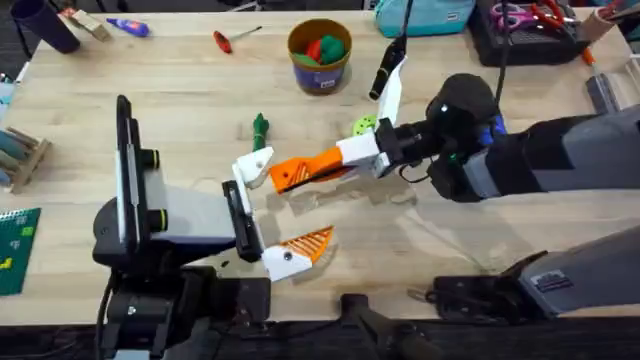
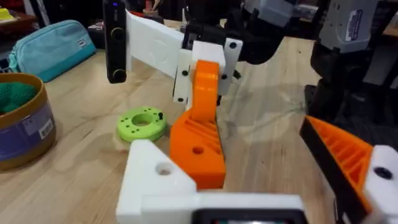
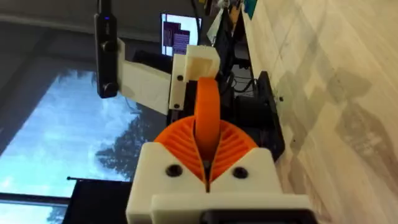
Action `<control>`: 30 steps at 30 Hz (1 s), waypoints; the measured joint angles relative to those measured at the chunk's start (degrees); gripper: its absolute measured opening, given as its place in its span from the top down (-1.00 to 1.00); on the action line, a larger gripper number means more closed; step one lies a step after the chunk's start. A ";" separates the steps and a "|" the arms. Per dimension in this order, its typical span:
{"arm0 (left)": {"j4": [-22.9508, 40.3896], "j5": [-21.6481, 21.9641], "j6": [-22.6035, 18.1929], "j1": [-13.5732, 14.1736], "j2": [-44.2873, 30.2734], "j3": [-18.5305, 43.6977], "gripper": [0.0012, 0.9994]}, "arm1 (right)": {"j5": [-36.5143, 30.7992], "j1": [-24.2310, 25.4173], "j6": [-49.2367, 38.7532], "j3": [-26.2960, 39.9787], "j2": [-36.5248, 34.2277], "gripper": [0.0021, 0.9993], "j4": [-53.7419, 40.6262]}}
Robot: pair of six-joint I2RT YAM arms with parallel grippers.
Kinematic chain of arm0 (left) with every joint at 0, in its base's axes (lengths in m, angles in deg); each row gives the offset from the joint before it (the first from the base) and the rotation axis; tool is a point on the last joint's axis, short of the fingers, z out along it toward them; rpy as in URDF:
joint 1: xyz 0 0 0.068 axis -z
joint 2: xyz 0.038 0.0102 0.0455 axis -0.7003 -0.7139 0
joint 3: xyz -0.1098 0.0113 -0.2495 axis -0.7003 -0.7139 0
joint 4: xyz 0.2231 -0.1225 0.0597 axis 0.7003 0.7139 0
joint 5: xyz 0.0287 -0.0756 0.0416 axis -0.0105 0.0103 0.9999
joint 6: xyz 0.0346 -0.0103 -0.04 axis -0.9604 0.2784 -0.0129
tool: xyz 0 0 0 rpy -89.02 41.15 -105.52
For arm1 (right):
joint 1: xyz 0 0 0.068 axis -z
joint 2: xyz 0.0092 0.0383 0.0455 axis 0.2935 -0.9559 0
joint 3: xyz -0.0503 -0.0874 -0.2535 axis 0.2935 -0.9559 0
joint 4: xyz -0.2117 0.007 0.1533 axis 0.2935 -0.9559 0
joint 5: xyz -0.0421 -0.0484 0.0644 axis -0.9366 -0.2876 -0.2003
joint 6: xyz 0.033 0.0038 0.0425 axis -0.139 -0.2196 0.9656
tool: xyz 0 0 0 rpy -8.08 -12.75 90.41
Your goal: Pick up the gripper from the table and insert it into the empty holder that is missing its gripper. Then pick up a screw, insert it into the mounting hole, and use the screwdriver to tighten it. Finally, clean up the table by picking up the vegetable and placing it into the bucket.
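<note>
While the left claw [image 1: 262, 215] sits near the front of the desk [image 1: 180, 110], one orange ribbed finger [image 1: 300, 250] is fitted on its near side and a bare white holder [image 1: 253, 167] on its far side; it is apart. Just right of the holder, the right claw [image 1: 345, 160] is clamped on the gripper [image 1: 305, 171], whose orange tip lies close beside the holder [image 2: 155, 171]. A lime green ring [image 1: 364, 125] lies beyond. Farther back the vegetable [image 1: 260, 128] rests on the desk, left of centre. At the far side stands the bucket [image 1: 320, 70], with red and green pieces inside
</note>
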 joint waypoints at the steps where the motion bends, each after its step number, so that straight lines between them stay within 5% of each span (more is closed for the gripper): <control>1: 0.00 0.00 0.00 0.00 0.00 0.00 -0.98 | 0.00 0.00 0.00 0.00 0.00 0.99 0.00; 30: 0.00 -0.02 0.00 0.00 0.00 0.00 -0.98 | -1.38 0.00 0.31 0.09 1.73 0.99 -0.36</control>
